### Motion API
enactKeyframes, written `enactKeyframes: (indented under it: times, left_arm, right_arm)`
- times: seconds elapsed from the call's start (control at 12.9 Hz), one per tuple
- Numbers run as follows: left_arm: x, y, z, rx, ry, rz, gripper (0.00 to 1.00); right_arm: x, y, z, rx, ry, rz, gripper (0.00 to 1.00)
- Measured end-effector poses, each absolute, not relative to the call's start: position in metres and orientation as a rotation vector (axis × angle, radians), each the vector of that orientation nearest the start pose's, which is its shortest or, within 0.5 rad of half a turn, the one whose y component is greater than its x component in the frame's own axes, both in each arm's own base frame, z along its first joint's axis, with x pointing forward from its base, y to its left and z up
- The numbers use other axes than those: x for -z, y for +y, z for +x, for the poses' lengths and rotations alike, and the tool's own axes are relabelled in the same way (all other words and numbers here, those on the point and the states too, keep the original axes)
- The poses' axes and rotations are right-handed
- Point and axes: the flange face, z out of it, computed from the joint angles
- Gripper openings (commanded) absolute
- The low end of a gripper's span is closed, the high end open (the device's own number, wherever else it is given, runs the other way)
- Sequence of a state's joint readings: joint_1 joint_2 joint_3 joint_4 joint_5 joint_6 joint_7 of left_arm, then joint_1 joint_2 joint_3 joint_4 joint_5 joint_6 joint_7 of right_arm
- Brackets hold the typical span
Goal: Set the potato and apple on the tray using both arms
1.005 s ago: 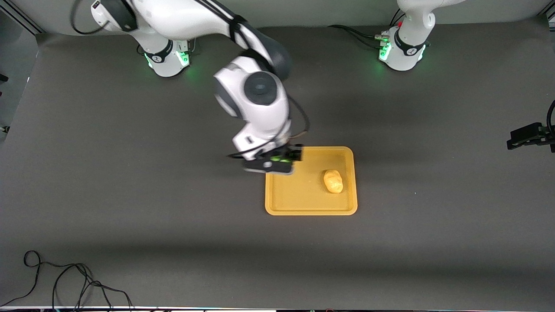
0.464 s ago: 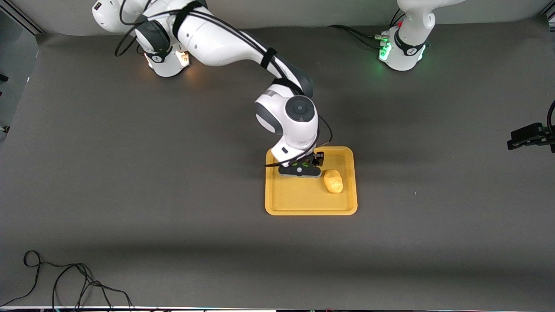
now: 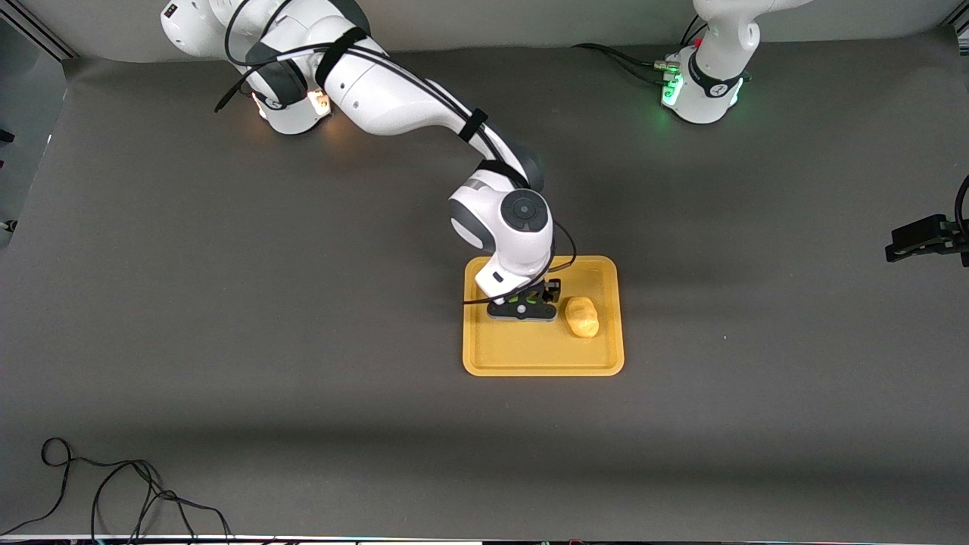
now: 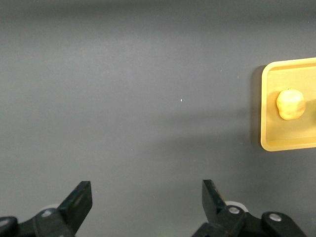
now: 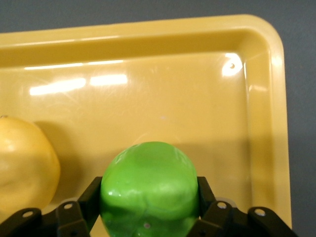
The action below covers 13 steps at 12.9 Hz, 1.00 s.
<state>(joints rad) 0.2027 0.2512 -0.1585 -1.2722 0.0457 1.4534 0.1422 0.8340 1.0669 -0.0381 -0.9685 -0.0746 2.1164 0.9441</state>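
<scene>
The orange-yellow tray (image 3: 530,352) lies mid-table, with the yellow-tan potato (image 3: 581,316) on it toward the left arm's end. My right gripper (image 3: 524,306) is low over the tray beside the potato, shut on the green apple (image 5: 149,185). In the right wrist view its black fingers (image 5: 94,195) clamp the apple's sides above the tray floor (image 5: 173,98), and the potato (image 5: 24,163) sits close alongside. My left gripper (image 4: 146,190) hangs open and empty high over bare table. The tray (image 4: 291,143) and potato (image 4: 290,103) show far off in its view.
The left arm's base (image 3: 708,76) stands at the table's edge farthest from the front camera. My black left gripper (image 3: 927,236) juts in at the left arm's end. A loose black cable (image 3: 113,492) lies near the front edge at the right arm's end.
My right arm has carried the apple from the tray's edge at the right arm's end to over the tray, then came lower beside the potato. The left arm has not moved.
</scene>
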Motion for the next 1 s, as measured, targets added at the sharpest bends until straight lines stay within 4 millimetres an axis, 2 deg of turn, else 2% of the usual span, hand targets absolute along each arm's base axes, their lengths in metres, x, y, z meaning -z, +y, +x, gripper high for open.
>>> enactKeyframes:
  times: [0.31, 0.39, 0.46, 0.54, 0.62, 1.0]
  left_arm:
    - [-0.608, 0.046, 0.616, -0.106, 0.142, -3.137, 0.99]
    - [-0.608, 0.046, 0.616, -0.106, 0.142, -3.137, 0.99]
    - [-0.608, 0.046, 0.616, -0.106, 0.143, -3.137, 0.99]
    - [-0.608, 0.046, 0.616, -0.106, 0.143, -3.137, 0.99]
    - [-0.608, 0.046, 0.616, -0.106, 0.143, -3.137, 0.99]
    - [-0.608, 0.046, 0.616, -0.106, 0.143, -3.137, 0.99]
  right_arm:
    - [-0.209, 0.569, 0.555, 0.233, 0.139, -3.128, 0.55]
    - [-0.207, 0.569, 0.555, 0.238, 0.139, -3.124, 0.60]
    - [-0.206, 0.569, 0.556, 0.242, 0.139, -3.122, 0.81]
    - [-0.204, 0.569, 0.556, 0.240, 0.140, -3.123, 0.96]
    - [-0.202, 0.568, 0.556, 0.238, 0.140, -3.125, 0.99]
    - [-0.199, 0.564, 0.561, 0.242, 0.150, -3.124, 1.00]
